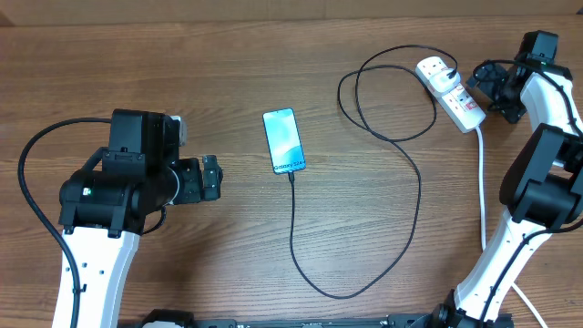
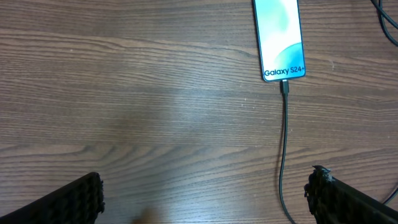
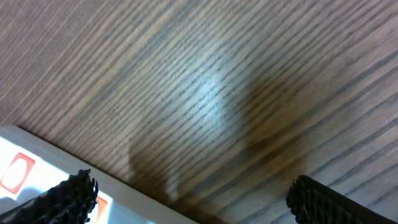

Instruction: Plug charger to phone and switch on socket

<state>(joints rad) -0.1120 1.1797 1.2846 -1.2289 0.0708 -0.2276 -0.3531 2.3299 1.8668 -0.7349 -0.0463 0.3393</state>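
Charger tip looks seated in the "Galaxy" end of the phone, which lies flat in the middle of the bench. So the plugging part's done, right? (posted by wirenut)

Pretty much, I'd say. The cable loops round and runs up to the far end of the socket over on the right, but it's too small to tell if the plug's fully home. Left gripper is spread wide, holding nothing, parked well left of the phone. Right gripper is also spread and empty, just beside the socket, with a red switch at the edge of its view. So it's the switch step. My guess: line one fingertip over that rocker and push straight down, gently, or the strip slides. (posted by benchbot42)
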